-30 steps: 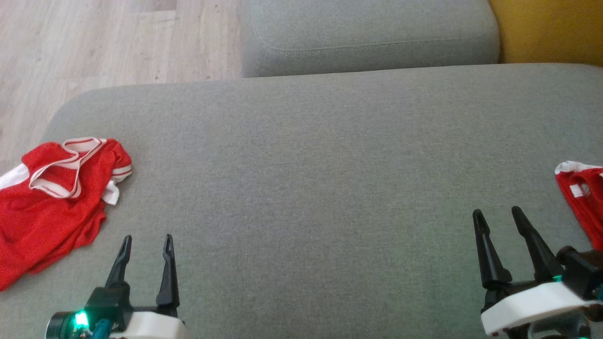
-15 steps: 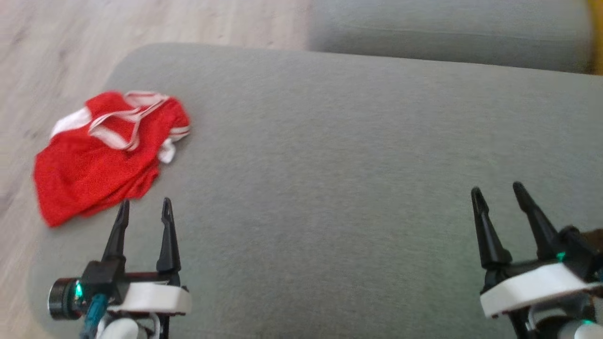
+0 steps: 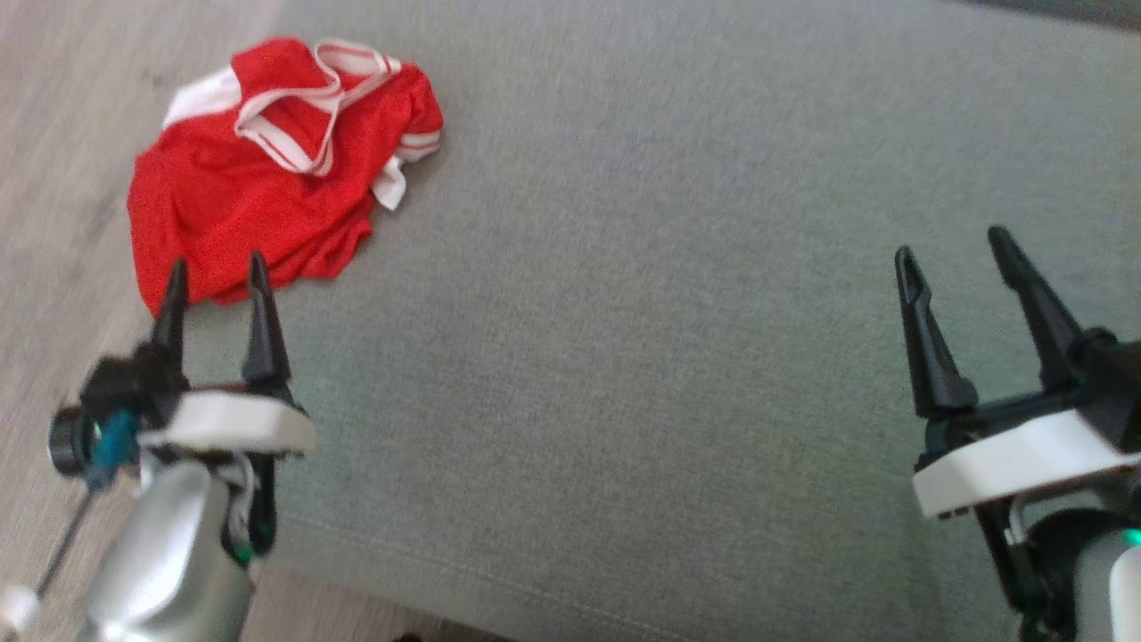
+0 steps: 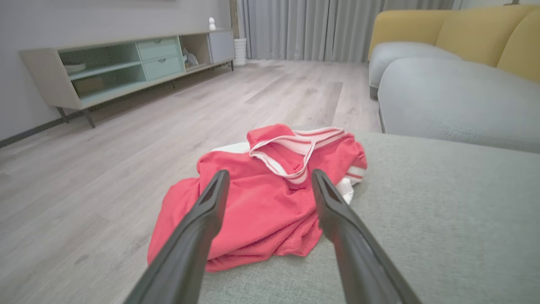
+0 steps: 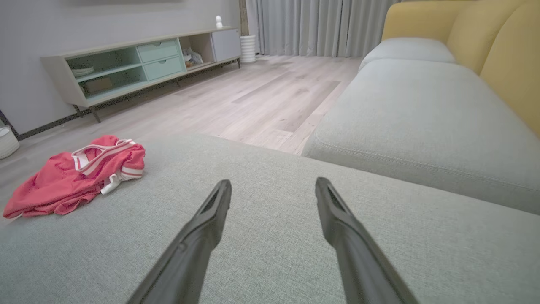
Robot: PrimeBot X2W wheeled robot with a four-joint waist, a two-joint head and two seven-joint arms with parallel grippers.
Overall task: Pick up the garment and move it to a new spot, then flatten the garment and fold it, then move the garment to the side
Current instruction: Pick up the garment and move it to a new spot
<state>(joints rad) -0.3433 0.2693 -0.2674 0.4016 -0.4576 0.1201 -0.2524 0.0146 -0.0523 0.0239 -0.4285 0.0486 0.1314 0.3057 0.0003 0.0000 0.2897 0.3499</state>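
Nearest, the left gripper (image 3: pixel 218 260) hangs over the front left corner of the grey seat cushion (image 3: pixel 624 357). Its two dark fingers are spread wide with nothing between them. The right gripper (image 3: pixel 951 242) stands over the right part of the same cushion, equally wide and empty, with bare grey fabric ahead of it.

The red garment (image 3: pixel 267 196), trimmed in white with red stripes, lies crumpled against the cushion's left edge, towards the far left corner. Its outer side appears to drape over that edge. The left gripper's fingertips point straight at it and sit just at its near hem; whether they touch the cloth cannot be told. In the left wrist view the heap shows between and beyond the two fingers. Nothing lies between that gripper and the garment. The right gripper is well apart from it, across the width of the cushion.

Beyond the cushion lies pale wooden floor (image 5: pixel 261 97). A second grey cushion (image 5: pixel 422 118) sits to the right, against yellow backrests (image 5: pixel 506 50). Farther off, a low sideboard (image 5: pixel 126 63) stands along the wall, and grey curtains (image 5: pixel 316 25) hang at the back.
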